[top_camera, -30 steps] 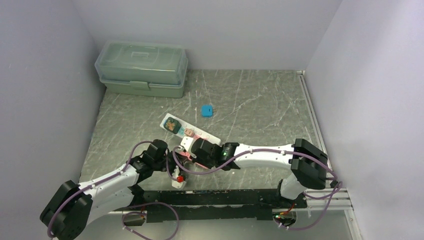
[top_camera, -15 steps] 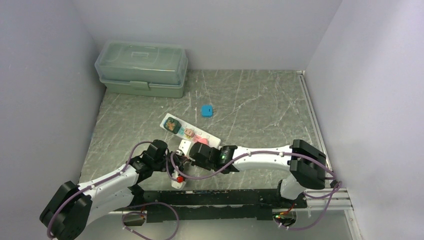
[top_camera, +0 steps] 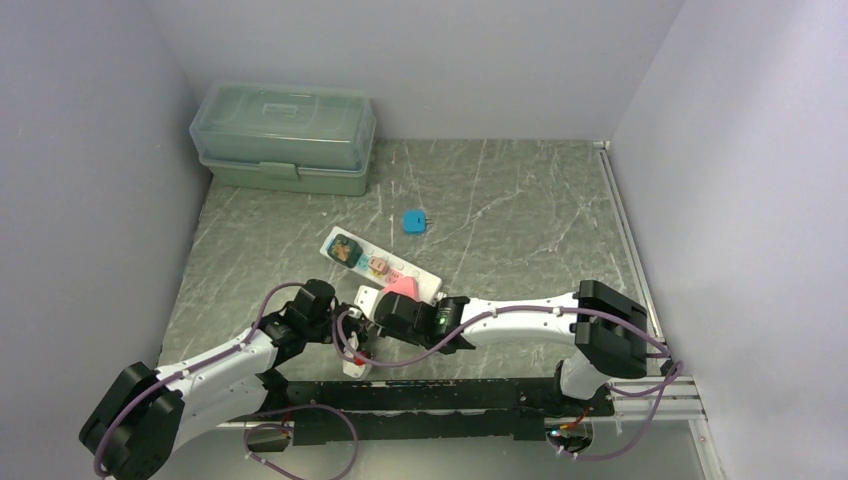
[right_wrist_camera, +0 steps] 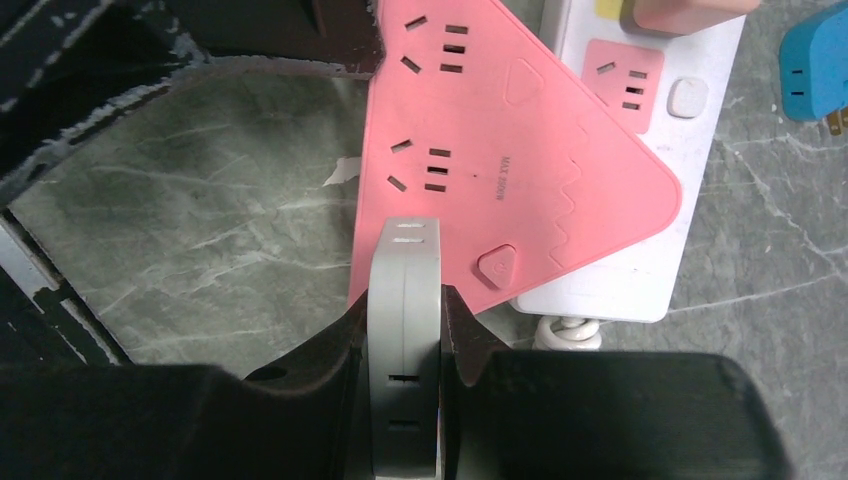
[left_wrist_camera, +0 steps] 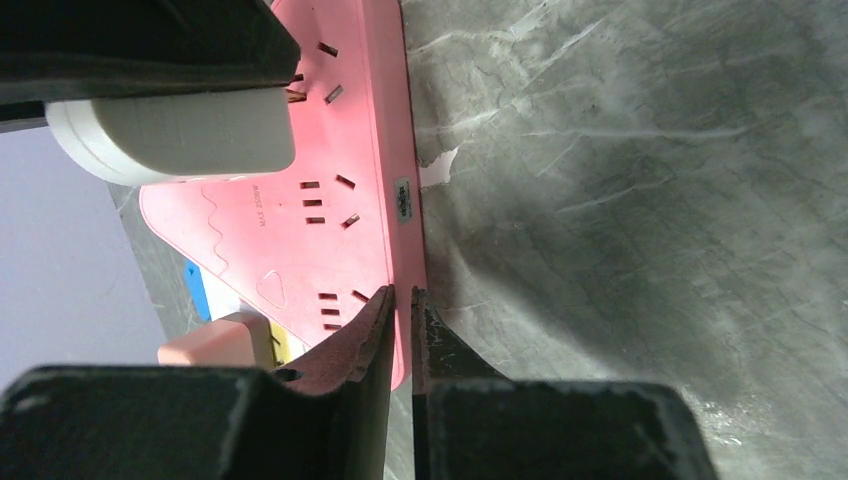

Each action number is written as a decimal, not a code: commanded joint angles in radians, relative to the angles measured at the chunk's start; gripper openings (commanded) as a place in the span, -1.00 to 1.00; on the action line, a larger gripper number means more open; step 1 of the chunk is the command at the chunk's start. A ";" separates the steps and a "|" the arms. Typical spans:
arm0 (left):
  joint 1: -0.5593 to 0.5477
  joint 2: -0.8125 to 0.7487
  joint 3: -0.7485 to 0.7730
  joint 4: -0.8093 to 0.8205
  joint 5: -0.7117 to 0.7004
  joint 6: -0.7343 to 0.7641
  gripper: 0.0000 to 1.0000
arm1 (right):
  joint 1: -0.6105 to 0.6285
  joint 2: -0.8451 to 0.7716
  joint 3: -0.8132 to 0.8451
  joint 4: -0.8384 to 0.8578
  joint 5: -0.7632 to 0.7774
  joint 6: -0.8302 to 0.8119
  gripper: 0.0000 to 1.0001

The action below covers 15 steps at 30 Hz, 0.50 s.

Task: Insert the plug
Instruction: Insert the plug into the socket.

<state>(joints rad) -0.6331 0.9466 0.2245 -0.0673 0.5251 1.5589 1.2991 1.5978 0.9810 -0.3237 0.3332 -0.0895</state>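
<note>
Right gripper (right_wrist_camera: 405, 303) is clamped on a pale grey plug (right_wrist_camera: 405, 260), holding it at the near part of the pink socket block (right_wrist_camera: 520, 170), right by one set of slots; I can't tell whether the prongs are in. Left gripper (left_wrist_camera: 402, 297) is nearly closed, its tips against that block's thin side edge. The block lies partly over a white power strip (right_wrist_camera: 640, 270) on the grey table (right_wrist_camera: 200, 230), with a blue adapter (right_wrist_camera: 815, 60) beyond.
</note>
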 commanded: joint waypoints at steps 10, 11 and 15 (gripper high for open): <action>0.000 0.026 -0.020 -0.068 -0.047 -0.013 -0.74 | 0.016 0.043 -0.011 0.010 0.004 0.011 -1.00; 0.000 0.025 -0.020 -0.070 -0.047 -0.011 -0.74 | 0.015 0.043 -0.011 0.013 0.006 0.010 -1.00; 0.000 0.025 -0.021 -0.069 -0.046 -0.012 -0.74 | 0.014 0.039 -0.016 0.023 0.007 0.008 -1.00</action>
<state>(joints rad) -0.6331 0.9466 0.2245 -0.0647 0.5247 1.5589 1.3136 1.6085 0.9810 -0.3195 0.3496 -0.0872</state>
